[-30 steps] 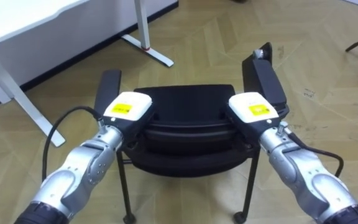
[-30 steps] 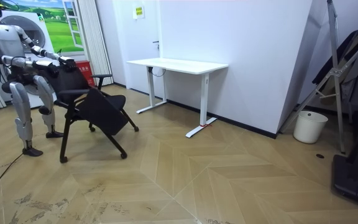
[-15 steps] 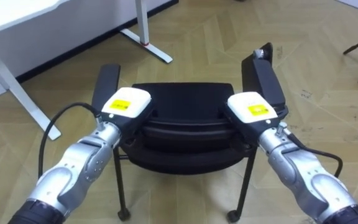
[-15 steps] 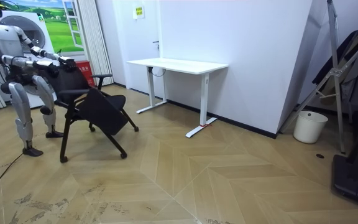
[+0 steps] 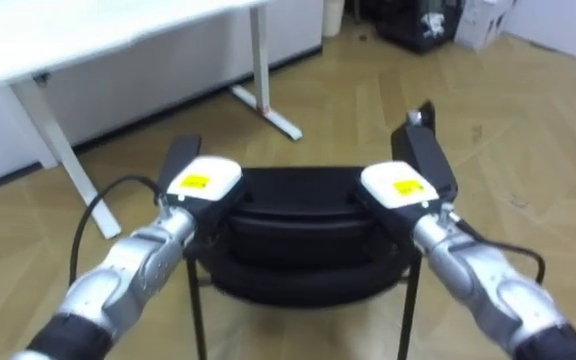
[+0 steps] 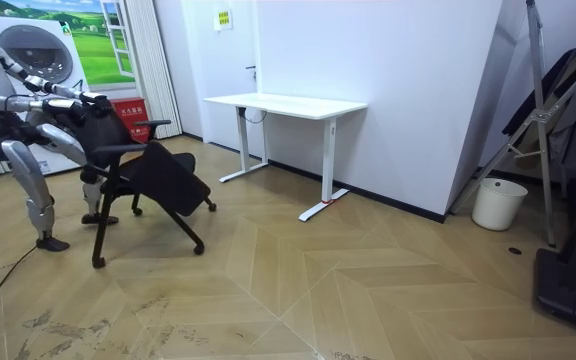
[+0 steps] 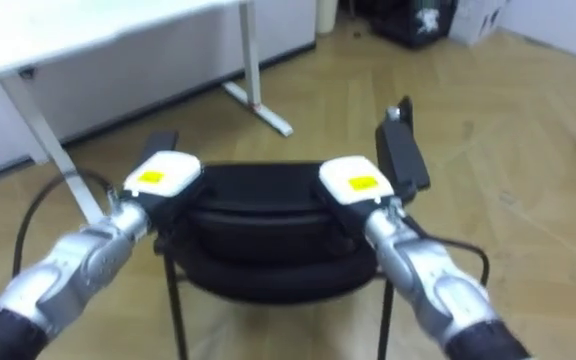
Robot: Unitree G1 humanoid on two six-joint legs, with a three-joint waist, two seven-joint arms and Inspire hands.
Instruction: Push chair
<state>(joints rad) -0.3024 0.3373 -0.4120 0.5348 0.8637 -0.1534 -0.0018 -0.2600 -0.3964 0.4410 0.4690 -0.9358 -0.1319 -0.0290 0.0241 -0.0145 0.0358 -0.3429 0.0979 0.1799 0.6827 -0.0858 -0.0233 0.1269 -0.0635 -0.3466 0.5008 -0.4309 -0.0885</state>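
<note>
Left eye view: black chair (image 5: 298, 215) sits directly ahead and below. Its backrest is nearest the robot and its seat points away across the wood floor. Left hand (image 5: 200, 184) and right hand (image 5: 398, 187) lie on the backrest's top, one at each end. Their undersides are hidden, so I cannot tell whether they clasp it. White desk (image 5: 98, 30) stands ahead-left, with the desk foot (image 5: 268, 108) just beyond the chair. The chair legs are cut off below.

Right eye view: same layout.

Room view: the robot is at the room view's left, behind the chair. The seat faces the desk, well apart from it. White bin (image 6: 498, 203) stands far right by the wall.
</note>
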